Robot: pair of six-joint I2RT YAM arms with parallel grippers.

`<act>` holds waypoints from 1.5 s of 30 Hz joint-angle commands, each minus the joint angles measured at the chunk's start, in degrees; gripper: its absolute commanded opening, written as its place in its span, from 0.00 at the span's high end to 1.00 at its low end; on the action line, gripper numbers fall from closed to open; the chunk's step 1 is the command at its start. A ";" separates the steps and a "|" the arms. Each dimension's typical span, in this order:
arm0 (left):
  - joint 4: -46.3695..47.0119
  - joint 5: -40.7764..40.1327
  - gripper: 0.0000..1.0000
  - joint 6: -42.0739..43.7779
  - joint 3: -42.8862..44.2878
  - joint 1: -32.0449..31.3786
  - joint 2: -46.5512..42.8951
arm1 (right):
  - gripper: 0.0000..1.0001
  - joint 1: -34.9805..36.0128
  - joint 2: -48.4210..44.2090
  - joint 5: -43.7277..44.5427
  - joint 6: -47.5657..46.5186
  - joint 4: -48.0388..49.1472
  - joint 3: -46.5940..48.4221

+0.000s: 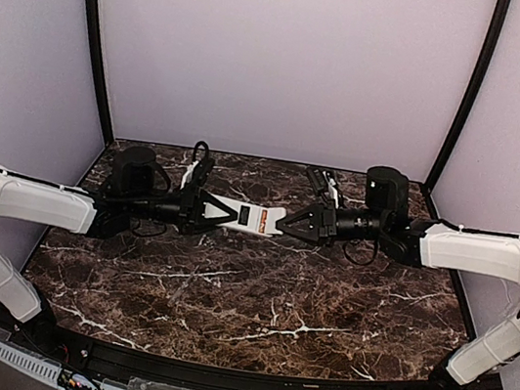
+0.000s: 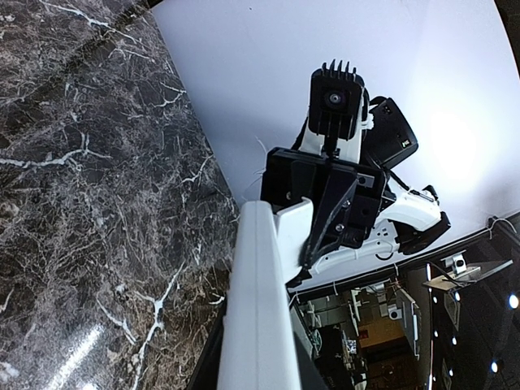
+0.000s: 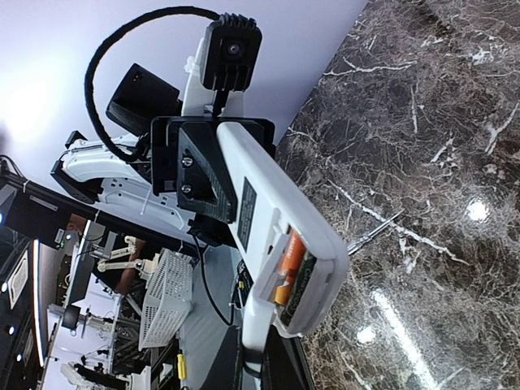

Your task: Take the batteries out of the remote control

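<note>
The marble table carries nothing of the task directly. The two arms meet over its far part, about midway between the left and right edges, and they hold the remote control between them, lifted off the surface as far as I can judge. The left gripper is pinching the left end of the remote control. The right gripper has its fingers pressed together at the right end, and it seems to pinch this end too, though the wrist views do not show clearly how much of it lies between the fingers. In the right wrist view the battery compartment stands only partly uncovered, and the batteries lie inside side by side, with orange-red and green wrap. So the step in hand is, I think, pulling off the battery cover, with no battery out yet. The next move calls for one gripper to keep the body firm while the other pulls the cover clear. Tipping the open side downward could help after that.
</note>
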 commanded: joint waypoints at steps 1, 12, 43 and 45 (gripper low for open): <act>0.92 0.32 1.00 0.79 -0.65 0.17 -2.35 | 0.99 -0.26 -1.11 -3.23 2.14 6.36 -0.65; -0.97 -0.55 1.00 2.30 -0.93 0.12 -2.88 | 0.99 -1.54 -3.37 -3.35 -0.46 2.63 0.10; -23.24 -6.98 1.00 16.70 -4.16 0.73 -11.62 | 1.00 -2.93 2.33 58.46 -31.60 -64.02 18.82; -23.24 -6.81 1.00 16.83 -4.50 0.80 -11.61 | 1.00 -2.80 4.49 61.12 -31.86 -66.31 19.32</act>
